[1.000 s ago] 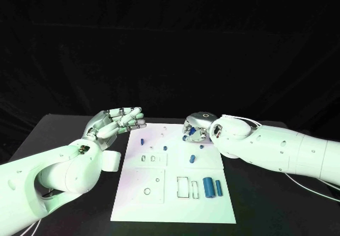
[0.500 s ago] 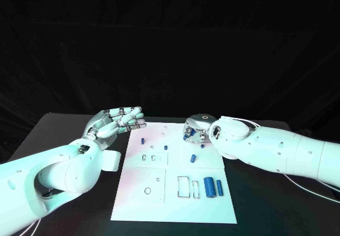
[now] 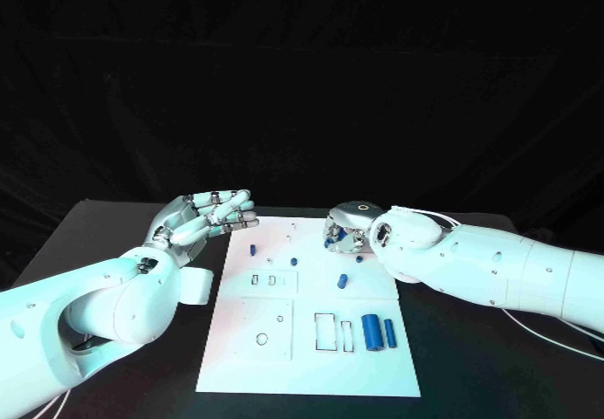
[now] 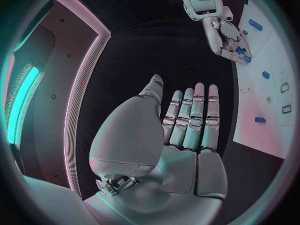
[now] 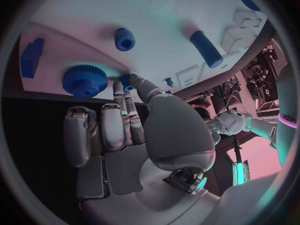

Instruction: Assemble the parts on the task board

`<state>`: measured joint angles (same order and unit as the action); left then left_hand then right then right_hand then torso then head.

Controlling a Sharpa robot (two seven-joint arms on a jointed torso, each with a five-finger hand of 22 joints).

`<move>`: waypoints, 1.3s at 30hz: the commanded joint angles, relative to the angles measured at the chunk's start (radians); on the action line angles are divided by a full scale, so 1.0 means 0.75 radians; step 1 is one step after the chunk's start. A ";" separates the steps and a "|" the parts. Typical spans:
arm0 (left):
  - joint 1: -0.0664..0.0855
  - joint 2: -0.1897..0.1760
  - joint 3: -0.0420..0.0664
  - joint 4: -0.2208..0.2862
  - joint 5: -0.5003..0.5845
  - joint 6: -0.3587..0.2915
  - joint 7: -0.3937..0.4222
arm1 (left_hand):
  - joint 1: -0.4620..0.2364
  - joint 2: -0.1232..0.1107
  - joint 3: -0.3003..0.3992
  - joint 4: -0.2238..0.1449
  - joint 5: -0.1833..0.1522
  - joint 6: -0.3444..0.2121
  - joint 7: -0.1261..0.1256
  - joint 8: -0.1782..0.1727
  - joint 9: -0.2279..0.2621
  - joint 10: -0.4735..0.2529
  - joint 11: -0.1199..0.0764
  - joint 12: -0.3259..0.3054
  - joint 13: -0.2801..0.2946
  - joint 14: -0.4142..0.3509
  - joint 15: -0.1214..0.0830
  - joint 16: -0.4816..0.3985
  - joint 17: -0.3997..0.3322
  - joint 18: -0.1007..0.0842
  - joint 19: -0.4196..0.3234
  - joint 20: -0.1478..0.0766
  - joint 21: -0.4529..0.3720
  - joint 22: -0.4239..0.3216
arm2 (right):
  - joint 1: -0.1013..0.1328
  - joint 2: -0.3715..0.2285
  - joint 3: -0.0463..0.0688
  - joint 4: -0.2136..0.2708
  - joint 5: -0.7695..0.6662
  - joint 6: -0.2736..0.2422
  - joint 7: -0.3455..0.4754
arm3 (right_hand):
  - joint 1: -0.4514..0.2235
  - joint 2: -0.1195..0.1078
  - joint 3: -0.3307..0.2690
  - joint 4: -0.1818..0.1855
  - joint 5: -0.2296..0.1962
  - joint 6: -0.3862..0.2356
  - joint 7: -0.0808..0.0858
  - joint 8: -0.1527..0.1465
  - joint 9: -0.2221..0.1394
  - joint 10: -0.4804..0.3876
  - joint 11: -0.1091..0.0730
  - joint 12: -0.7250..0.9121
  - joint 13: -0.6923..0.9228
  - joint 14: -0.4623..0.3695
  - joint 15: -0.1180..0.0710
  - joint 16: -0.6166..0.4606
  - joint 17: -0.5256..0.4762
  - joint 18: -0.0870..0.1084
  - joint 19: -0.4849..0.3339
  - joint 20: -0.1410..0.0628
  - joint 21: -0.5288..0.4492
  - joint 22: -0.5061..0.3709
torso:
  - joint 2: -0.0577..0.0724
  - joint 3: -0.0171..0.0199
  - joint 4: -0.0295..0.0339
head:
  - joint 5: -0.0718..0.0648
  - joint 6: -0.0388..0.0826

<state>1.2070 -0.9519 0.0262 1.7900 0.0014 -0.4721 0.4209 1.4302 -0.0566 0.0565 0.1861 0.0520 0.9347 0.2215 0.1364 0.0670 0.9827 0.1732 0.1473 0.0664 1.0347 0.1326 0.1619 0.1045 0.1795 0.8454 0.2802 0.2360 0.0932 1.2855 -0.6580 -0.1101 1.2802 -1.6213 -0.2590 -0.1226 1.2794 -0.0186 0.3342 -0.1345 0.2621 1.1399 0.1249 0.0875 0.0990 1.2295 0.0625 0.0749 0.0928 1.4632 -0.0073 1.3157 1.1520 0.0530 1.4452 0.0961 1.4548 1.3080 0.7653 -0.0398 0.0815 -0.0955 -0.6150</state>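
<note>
The white task board lies in the middle of the black table. Blue parts on it include a thick cylinder, a thin one, a short rod and small pegs. My right hand reaches down over the board's far right corner. In the right wrist view its thumb and a fingertip pinch a small blue part beside a blue gear. My left hand hovers off the board's far left corner, flat and holding nothing, its fingers straight and side by side.
Near the right hand lie a blue block, a blue round nut and a blue rod. Outlined recesses mark the board's near half. Black table surrounds the board.
The right hand has hardly moved as its fingers closed slightly, staying low over the blue parts. The left hand has kept its place.
</note>
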 commanded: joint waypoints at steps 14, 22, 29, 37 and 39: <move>0.003 0.007 0.001 -0.010 -0.013 0.028 0.004 | -0.004 0.012 0.003 -0.009 -0.001 -0.001 0.008 -0.008 -0.001 -0.005 0.009 -0.008 -0.001 -0.002 0.011 -0.009 -0.002 0.007 0.007 0.000 -0.003 -0.002 | 0.023 0.080 0.014 -0.044 0.037 -0.248 -0.005 | 0.017 0.006 0.031 -0.004 0.004 0.018 0.002 0.005 0.007 0.018 0.001 -0.002 0.002 0.052 -0.010 0.015 0.009 -0.014 0.013 -0.003 0.011 0.102 | 0.004 -0.0023 0.0079 | 0.003 0.027; 0.003 0.014 0.001 -0.013 -0.013 0.030 0.005 | -0.004 0.012 0.002 -0.010 -0.001 -0.001 0.008 -0.009 -0.001 -0.005 0.010 -0.008 -0.001 -0.002 0.011 -0.010 -0.002 0.007 0.006 0.000 -0.003 -0.002 | 0.023 0.178 0.014 -0.145 0.060 -0.253 0.006 | 0.014 0.000 0.038 -0.001 0.002 0.015 0.005 0.002 0.007 0.016 0.003 -0.006 0.001 0.052 -0.008 0.018 0.011 -0.014 0.011 -0.002 0.011 0.101 | 0.007 -0.0023 0.0103 | 0.005 0.026; 0.003 0.018 0.001 -0.018 -0.013 0.030 0.004 | -0.005 0.012 0.002 -0.011 -0.001 -0.002 0.009 -0.011 -0.001 -0.006 0.010 -0.010 -0.001 -0.004 0.012 -0.013 -0.003 0.006 0.006 0.000 -0.004 -0.003 | 0.015 0.235 0.014 -0.210 0.070 -0.236 0.013 | 0.010 -0.003 0.043 0.002 0.000 0.012 0.006 -0.001 0.008 0.014 0.005 -0.009 0.000 0.052 -0.007 0.020 0.013 -0.014 0.011 -0.002 0.011 0.102 | 0.007 -0.0036 0.0114 | 0.010 0.025; 0.008 0.019 0.002 -0.018 -0.013 0.028 0.004 | -0.006 0.012 0.000 -0.012 -0.001 -0.003 0.010 -0.013 -0.002 -0.007 0.011 -0.013 -0.001 -0.005 0.013 -0.016 -0.003 0.006 0.005 0.000 -0.006 -0.005 | 0.009 0.271 0.014 -0.261 0.075 -0.228 0.015 | 0.008 -0.008 0.047 0.003 -0.002 0.009 0.008 -0.003 0.008 0.012 0.006 -0.011 -0.001 0.052 -0.006 0.021 0.013 -0.013 0.008 -0.001 0.009 0.099 | 0.011 -0.0034 0.0111 | 0.013 0.029; 0.009 0.019 0.002 -0.019 -0.013 0.027 0.003 | -0.006 0.012 -0.001 -0.012 -0.001 -0.004 0.011 -0.014 -0.002 -0.008 0.012 -0.015 -0.001 -0.005 0.013 -0.018 -0.003 0.006 0.004 0.000 -0.006 -0.005 | 0.006 0.280 0.014 -0.272 0.077 -0.226 0.015 | 0.008 -0.008 0.047 0.004 -0.002 0.009 0.008 -0.003 0.008 0.012 0.006 -0.011 -0.001 0.052 -0.006 0.021 0.013 -0.013 0.008 -0.001 0.009 0.099 | 0.011 -0.0033 0.0117 | 0.013 0.028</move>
<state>1.2113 -0.9402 0.0263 1.7747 -0.0024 -0.4681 0.4180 1.4300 -0.0563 0.0564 0.1807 0.0520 0.9325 0.2236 0.1289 0.0672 0.9792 0.1765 0.1417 0.0667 1.0312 0.1360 0.1508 0.1036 0.1795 0.8454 0.2803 0.2360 0.0907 1.2919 -0.4524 -0.0999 1.0814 -1.5650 -0.4344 -0.1189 1.2833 -0.0150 0.3607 -0.1349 0.2603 1.1453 0.1261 0.0840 0.1022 1.2343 0.0647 0.0611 0.0905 1.4628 -0.0074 1.3275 1.1611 0.0532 1.4486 0.0925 1.4608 1.3075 0.7728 -0.0421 0.0895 -0.0853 -0.5940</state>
